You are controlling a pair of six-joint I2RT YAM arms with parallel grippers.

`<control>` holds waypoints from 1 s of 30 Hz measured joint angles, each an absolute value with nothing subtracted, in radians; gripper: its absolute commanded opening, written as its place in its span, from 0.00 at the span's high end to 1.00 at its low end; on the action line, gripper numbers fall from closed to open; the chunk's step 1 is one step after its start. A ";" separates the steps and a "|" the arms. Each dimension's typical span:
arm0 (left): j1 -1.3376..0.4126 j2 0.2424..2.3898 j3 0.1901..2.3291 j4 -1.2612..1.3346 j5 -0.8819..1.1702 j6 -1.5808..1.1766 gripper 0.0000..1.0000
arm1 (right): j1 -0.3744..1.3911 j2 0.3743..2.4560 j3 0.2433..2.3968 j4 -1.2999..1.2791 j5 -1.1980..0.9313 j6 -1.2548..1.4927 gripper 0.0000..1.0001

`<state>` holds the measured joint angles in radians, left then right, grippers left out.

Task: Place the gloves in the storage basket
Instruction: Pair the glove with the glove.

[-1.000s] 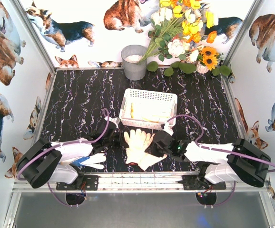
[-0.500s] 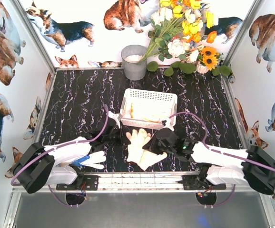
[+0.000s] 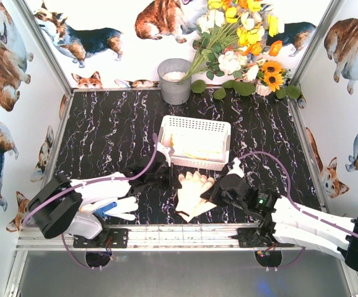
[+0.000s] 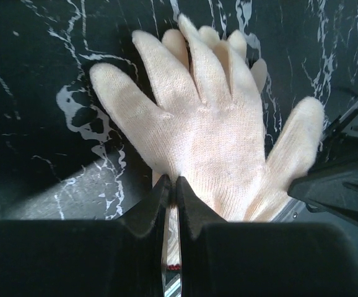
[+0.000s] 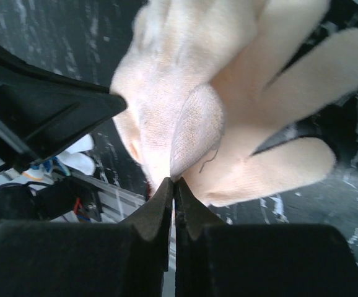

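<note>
**Desk:** Mid-task on the black marbled desk [image 3: 104,136]. A stack of cream gloves [image 3: 192,195] lies just in front of the storage basket [image 3: 197,122], not yet inside it, with your two arms closing on it from either side.

**Editor:** What's the grip?

**Desk:** Your left fingers [image 4: 157,207] are pressed together on the side edge of the stack, just below the thumb. Your right fingers [image 5: 157,210] are pinched tight on a raised fold of knit near the thumb. A second set of glove tips shows behind the first, so at least two gloves are in that stack. You cannot tell from these views whether both are caught, or whether the stack hangs clear of the desk.

**Editor:** What's already done?

**Desk:** Pale cream shapes with a yellow edge lie inside the basket. They look like gloves already delivered, though the number can't be read through the lattice.

**Editor:** And what's left?

**Desk:** By my reckoning you're around the halfway mark. The pinched stack needs a short carry over the basket's near rim, then a release from both sides. After that comes a blue-marked glove [image 3: 122,207] at the near edge of the desk. It is partly under your left arm [image 3: 98,189] and well apart from the basket.
</note>
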<state>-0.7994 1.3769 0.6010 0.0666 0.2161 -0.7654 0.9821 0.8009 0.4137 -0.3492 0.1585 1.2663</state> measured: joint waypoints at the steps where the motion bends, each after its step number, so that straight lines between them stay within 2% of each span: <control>1: -0.811 1.393 0.607 0.068 0.216 -0.765 1.00 | 0.981 0.789 0.398 -0.358 0.158 1.269 1.00; 10: -0.867 1.493 0.629 0.089 0.209 -0.766 1.00 | 0.981 0.793 0.339 -0.397 0.130 1.289 1.00; 25: -0.879 1.552 0.648 0.112 0.178 -0.766 1.00 | 0.981 0.955 0.339 -0.352 0.048 1.275 1.00; 26: -0.879 1.554 0.648 0.113 0.178 -0.766 0.99 | 0.981 0.958 0.339 -0.348 0.045 1.274 0.98; 30: -0.880 1.555 0.648 0.115 0.170 -0.758 0.71 | 0.981 0.960 0.339 -0.340 0.033 1.265 0.76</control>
